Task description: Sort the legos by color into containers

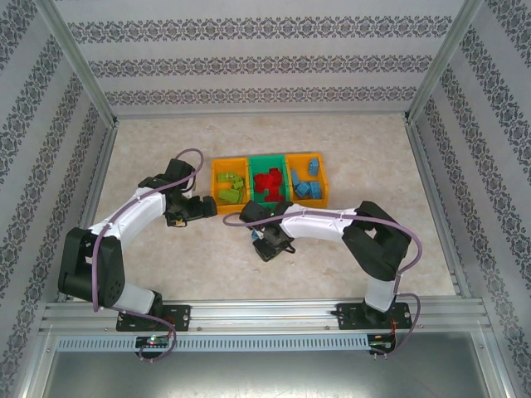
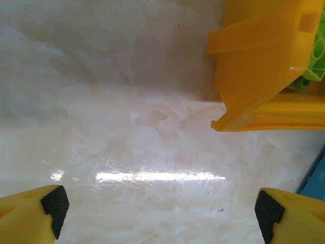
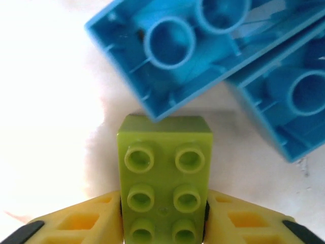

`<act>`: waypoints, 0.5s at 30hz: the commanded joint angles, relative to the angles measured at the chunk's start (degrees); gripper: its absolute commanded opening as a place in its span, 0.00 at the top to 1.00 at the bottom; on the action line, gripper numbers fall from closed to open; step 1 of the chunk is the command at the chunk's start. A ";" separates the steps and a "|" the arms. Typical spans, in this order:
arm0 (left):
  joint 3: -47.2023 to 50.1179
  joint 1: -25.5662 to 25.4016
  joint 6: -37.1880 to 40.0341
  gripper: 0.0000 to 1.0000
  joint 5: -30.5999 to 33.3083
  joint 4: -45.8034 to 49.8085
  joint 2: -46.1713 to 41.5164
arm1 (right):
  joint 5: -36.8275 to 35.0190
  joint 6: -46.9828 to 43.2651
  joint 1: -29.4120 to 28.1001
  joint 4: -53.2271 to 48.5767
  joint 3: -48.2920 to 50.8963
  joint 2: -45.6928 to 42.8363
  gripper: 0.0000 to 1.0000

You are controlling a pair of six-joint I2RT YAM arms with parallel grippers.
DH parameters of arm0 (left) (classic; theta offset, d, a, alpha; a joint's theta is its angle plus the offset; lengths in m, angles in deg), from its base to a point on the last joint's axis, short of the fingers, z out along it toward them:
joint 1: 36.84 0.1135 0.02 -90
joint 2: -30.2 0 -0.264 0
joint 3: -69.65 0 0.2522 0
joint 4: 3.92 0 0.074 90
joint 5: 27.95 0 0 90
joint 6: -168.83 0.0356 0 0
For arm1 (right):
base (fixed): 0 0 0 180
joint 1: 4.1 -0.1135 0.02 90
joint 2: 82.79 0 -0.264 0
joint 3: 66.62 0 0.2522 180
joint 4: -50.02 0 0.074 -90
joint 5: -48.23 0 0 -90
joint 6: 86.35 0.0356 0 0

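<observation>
Pale marbled surface [image 1: 348,149] underneath, walled in by patterned panels [image 1: 249,66]. Left arm [image 1: 124,224] bent toward the middle, right arm [image 1: 323,224] folded leftward across the near half. Beyond both, three containers in a touching row: left orange container [image 1: 214,184] with lime legos [image 1: 231,186], green container [image 1: 267,158] with red legos [image 1: 267,182], right orange container [image 1: 324,184] with blue legos [image 1: 309,184]. Left pincer [image 1: 203,207] just beside the near left corner of the left orange container. In its wrist view, left pincer [image 2: 162,206] spread wide, black pads [image 2: 55,206] far apart, bare surface between, nothing held. Right pincer [image 1: 270,243] low over the surface, near the front of the green container, set narrow on a single lime green lego [image 3: 165,188], studs up, yellow fingers [image 3: 86,223] pressed against both long sides. Just ahead, two upturned blue bricks [image 3: 172,56], hollow undersides showing, the nearer at the held lego's far end; touching or merely overlapping, cannot tell.
</observation>
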 commanded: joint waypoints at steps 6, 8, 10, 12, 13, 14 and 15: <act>0.41 0.82 -0.44 0.04 0.02 -1.06 0.45 | 2.51 0.89 -0.03 2.57 -3.74 -5.44 0.70; 0.46 0.81 -0.43 0.04 0.08 -0.93 0.34 | 4.61 1.41 1.47 4.87 -5.26 -5.56 0.70; 0.52 0.77 -0.53 0.04 0.35 -0.92 0.06 | 7.10 2.48 3.46 7.42 -6.56 -5.19 0.71; 0.55 0.81 -0.56 0.04 0.52 -0.84 -0.21 | 9.95 3.77 5.39 10.06 -8.13 -4.37 0.71; 0.51 0.81 -0.54 0.03 0.62 -0.75 -0.39 | 11.57 4.45 6.39 11.37 -9.22 -3.72 0.71; 0.63 0.78 -0.52 0.04 0.68 -0.67 -0.58 | 13.63 5.03 7.23 12.59 -10.59 -2.97 0.71; 0.71 0.82 -0.57 0.03 0.65 -0.70 -0.67 | 15.35 5.49 7.77 13.41 -11.91 -2.24 0.72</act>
